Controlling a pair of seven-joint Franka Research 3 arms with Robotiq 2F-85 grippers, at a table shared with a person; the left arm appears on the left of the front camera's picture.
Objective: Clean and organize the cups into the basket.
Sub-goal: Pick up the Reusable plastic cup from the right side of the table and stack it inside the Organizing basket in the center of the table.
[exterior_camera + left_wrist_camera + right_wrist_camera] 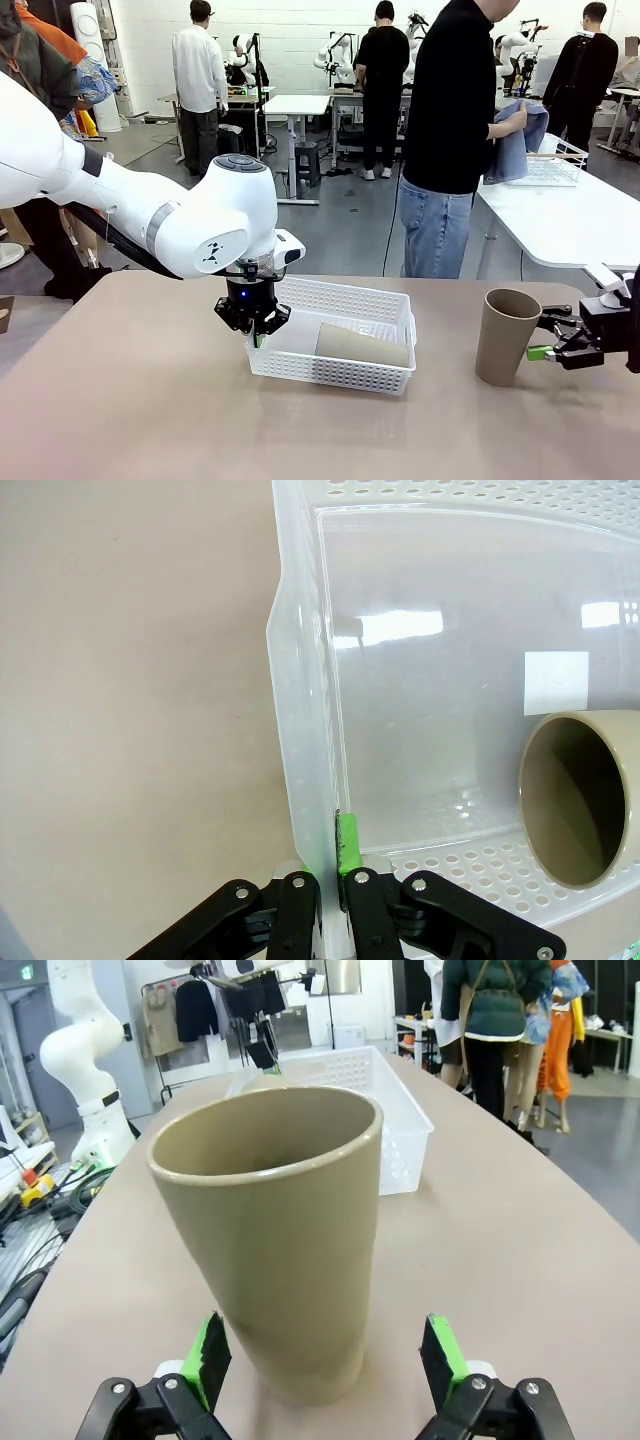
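Left gripper (254,322) is clenched on the left end wall of the white basket (345,292), likely pinning it so it can't slide. Inside, 1 tan cup (362,345) lies on its side, mouth toward that gripper. Right gripper (548,333) is spread wide, pads flanking but not touching the 2nd tan cup (505,335), upright on the table (120,400), well apart from the basket. It looks lined up for a grasp.
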